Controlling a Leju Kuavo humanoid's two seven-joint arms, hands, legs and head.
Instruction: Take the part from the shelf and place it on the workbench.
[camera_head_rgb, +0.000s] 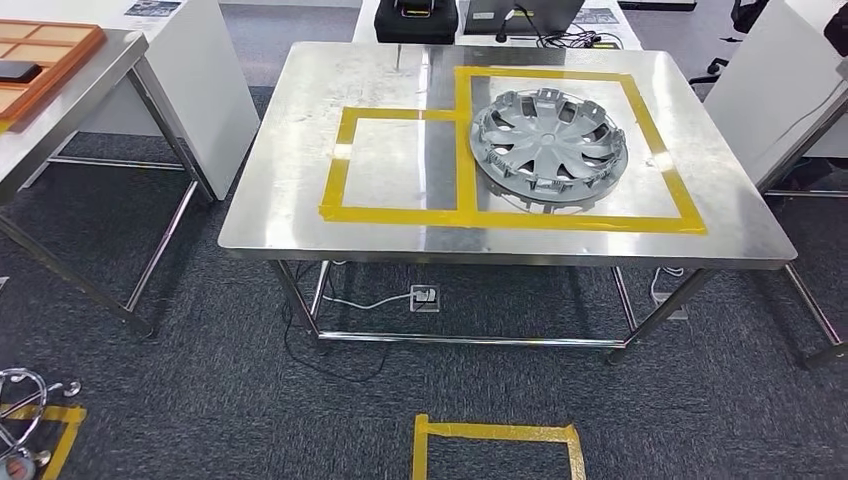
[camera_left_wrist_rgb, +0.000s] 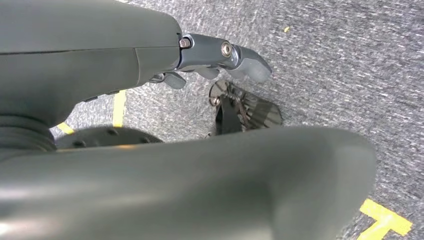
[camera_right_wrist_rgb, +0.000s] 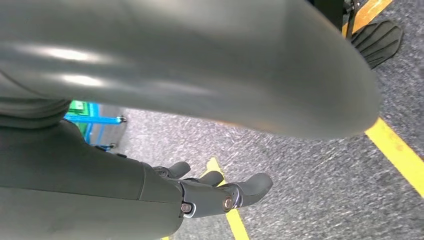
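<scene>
Part: a grey plastic wheel cover (camera_head_rgb: 548, 147) lies flat on the steel table (camera_head_rgb: 300, 200), face down, spokes fanning from a round hub.
Where on the table: inside the larger yellow tape rectangle (camera_head_rgb: 660, 140), toward its near left corner; its near rim sits close to the front strip of tape.
Smaller tape square (camera_head_rgb: 340, 165): joined to the left side of the larger one, with bare steel inside it.
Left hand (camera_left_wrist_rgb: 220, 57): hangs beside the robot's body over grey carpet, fingers slightly bent and spread, nothing between them.
Right hand (camera_right_wrist_rgb: 220, 192): also hangs low over the carpet, fingers loosely extended and apart, holding nothing.
Floor (camera_head_rgb: 200, 400): dark grey carpet; a yellow tape box (camera_head_rgb: 495, 445) is marked out in front of the table, and yellow tape lines run under both hanging hands.
Behind the table: a black case (camera_head_rgb: 415, 20) and cables (camera_head_rgb: 560, 40) sit on a white surface.
Left of the table: a second steel table (camera_head_rgb: 70, 110) carrying an orange compartment tray (camera_head_rgb: 45, 55).
Under the table: a floor socket (camera_head_rgb: 424, 297) with a white cord.
</scene>
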